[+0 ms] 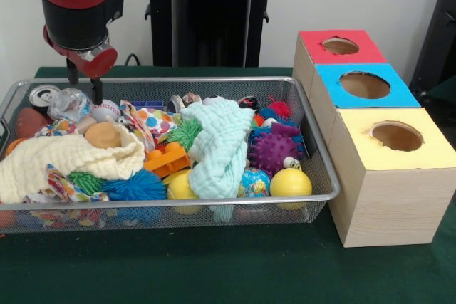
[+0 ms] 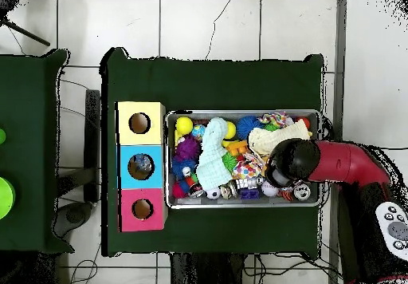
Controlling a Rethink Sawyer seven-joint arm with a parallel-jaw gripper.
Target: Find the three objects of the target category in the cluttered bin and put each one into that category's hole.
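Wire-mesh bin (image 1: 313, 201) holds spiky purple ball (image 1: 275, 149), mint waffle cloth (image 1: 219, 149).

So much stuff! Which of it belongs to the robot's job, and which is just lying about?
Job:
gripper
mesh bin of toys
red box, blue box, yellow box, each with a hole

Lying about:
green thing at the edge

I cannot tell which toys count.

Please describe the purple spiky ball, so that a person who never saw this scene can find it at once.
Look in the wire bin, at the end beside the three boxes. The purple spiky ball lies there, just behind the yellow ball. It alone is purple with stubby spikes.
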